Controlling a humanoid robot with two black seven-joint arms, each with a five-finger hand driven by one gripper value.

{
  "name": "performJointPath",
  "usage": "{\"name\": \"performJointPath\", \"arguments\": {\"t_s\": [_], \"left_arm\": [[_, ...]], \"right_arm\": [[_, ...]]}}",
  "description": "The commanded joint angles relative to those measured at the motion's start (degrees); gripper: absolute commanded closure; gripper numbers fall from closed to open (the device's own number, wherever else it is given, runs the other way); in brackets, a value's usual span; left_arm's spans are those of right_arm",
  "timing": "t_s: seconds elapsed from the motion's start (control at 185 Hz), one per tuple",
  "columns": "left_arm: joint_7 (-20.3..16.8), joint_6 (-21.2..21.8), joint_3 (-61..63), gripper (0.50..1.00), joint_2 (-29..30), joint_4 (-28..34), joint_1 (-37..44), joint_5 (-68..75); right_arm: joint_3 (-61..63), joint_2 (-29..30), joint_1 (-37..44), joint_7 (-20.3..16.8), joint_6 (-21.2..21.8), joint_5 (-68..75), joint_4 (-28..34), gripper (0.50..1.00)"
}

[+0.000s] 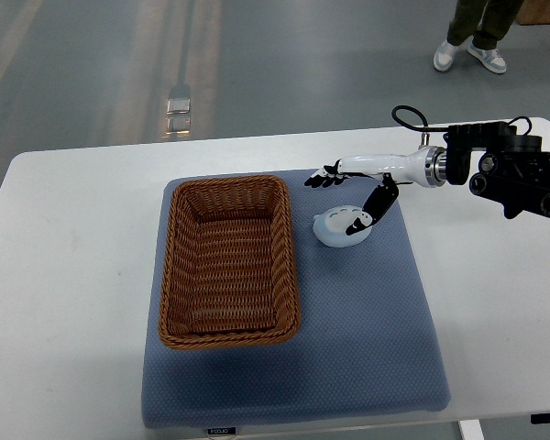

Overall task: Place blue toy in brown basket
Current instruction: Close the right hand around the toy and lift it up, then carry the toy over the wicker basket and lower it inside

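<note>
A pale blue and white rounded toy point(335, 225) lies on the blue mat point(367, 312), just right of the brown wicker basket point(229, 259). The basket holds nothing. My right hand point(345, 194) reaches in from the right edge and hovers over the toy. Its fingers point(324, 177) are spread toward the left above the toy, and the thumb point(373, 209) hangs down across the toy's right side. It holds nothing. The left arm does not show.
The mat lies on a white table point(64, 275). The right arm's black forearm point(513, 174) sits over the table's far right. A person's legs and shoes point(467, 50) stand on the floor beyond the table at the top right.
</note>
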Motion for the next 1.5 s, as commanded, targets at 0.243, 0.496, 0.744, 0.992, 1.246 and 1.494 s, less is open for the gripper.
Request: {"name": "performJointPath", "arguments": {"t_s": [0.243,0.496,0.744,0.992,1.246,1.494], "left_arm": [[0.0,0.01,0.0,0.5,0.0,-0.01,0.0,0.0],[0.0,0.01,0.08,0.5,0.0,-0.01,0.0,0.0],[0.0,0.01,0.0,0.5,0.0,-0.01,0.0,0.0],[-0.09,0.01,0.0,0.5,0.0,-0.01,0.0,0.0],[0.0,0.01,0.0,0.5,0.0,0.08,0.09,0.0],[-0.09,0.01,0.0,0.5,0.0,0.08,0.0,0.0]], "right_arm": [[-4.72,2.69,-0.58,-0.44,-2.04,-0.83,-2.66,0.593],[-4.72,2.96,-2.86,-0.44,-4.23,-3.03,-4.59,0.63],[-4.81,4.01,-3.04,-0.53,-5.47,-3.12,-4.94,0.889],[-4.46,3.05,-2.34,-0.44,-7.75,-2.68,-4.85,1.0],[-2.09,1.29,2.59,0.0,-8.98,-1.89,-4.15,1.0],[-0.5,5.24,5.75,0.35,-8.89,-1.27,-4.33,1.0]]}}
